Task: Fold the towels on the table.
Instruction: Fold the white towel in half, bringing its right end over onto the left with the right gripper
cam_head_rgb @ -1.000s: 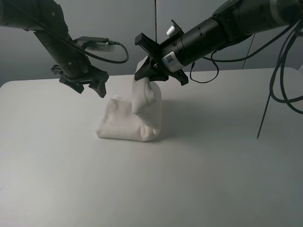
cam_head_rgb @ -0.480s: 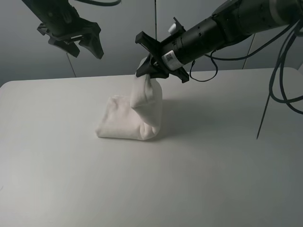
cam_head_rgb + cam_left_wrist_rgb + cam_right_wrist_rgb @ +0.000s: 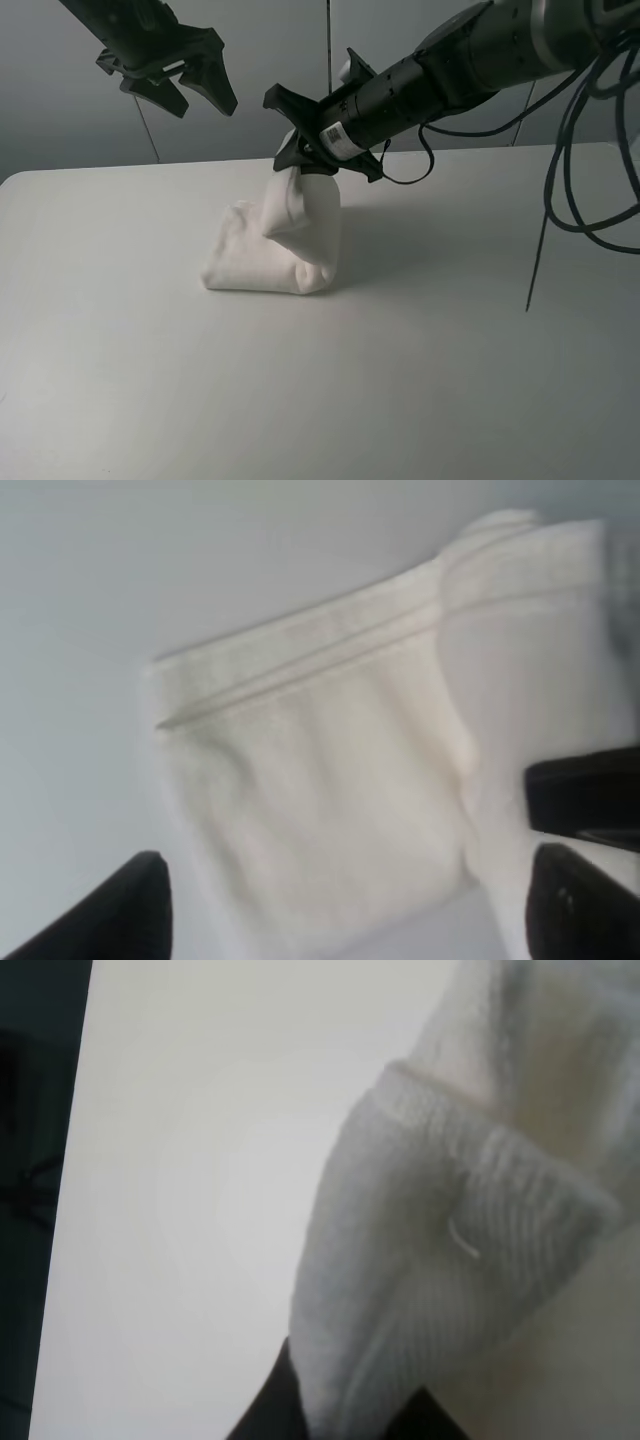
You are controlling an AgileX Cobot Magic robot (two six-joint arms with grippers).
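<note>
A cream towel (image 3: 268, 252) lies bunched and partly folded on the white table (image 3: 420, 350), left of centre. My right gripper (image 3: 297, 152) is shut on one corner of it and holds that corner up above the pile, so the cloth hangs in a steep fold. The right wrist view shows this pinched fold of the towel (image 3: 450, 1260) close up, over the table (image 3: 200, 1210). My left gripper (image 3: 200, 98) hangs open and empty, high above the table to the back left of the towel. In its wrist view the towel (image 3: 330, 770) with its woven band lies far below the open left gripper (image 3: 345, 915).
Black cables (image 3: 590, 150) loop down from the right arm at the right side, and a thin one (image 3: 540, 250) reaches the tabletop. A grey panelled wall (image 3: 260, 60) stands behind the table.
The left gripper has lifted from beside the towel to high above it, still open. The right gripper has carried the held corner a little to the left.
</note>
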